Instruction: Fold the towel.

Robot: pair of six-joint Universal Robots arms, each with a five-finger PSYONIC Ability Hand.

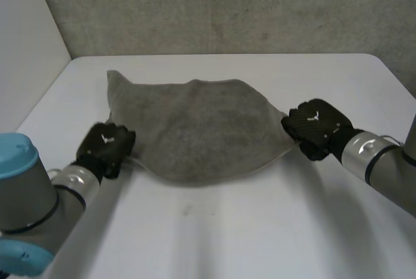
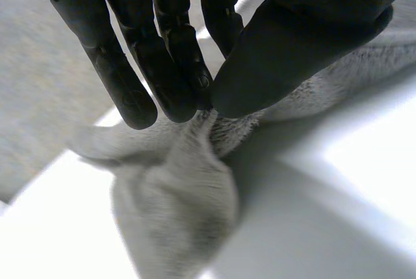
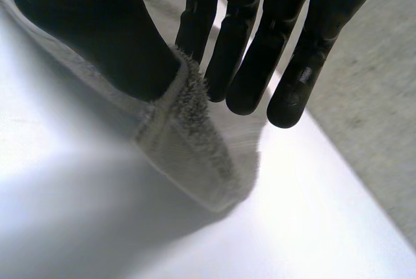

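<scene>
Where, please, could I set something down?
Bare table lies on the towel's near side and in a band between it and the wall. Crowded: the towel's ends, pinched by the left robot hand and right robot hand.

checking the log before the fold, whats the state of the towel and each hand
towel, unfolded, spread between both hands
left hand, shut on the towel, thumb and fingers pinching its left end
right hand, shut on the towel, thumb pinching its right edge against the fingers

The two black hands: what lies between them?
The towel, seen in the head view; the left hand and right hand each pinch one end of it.
</scene>
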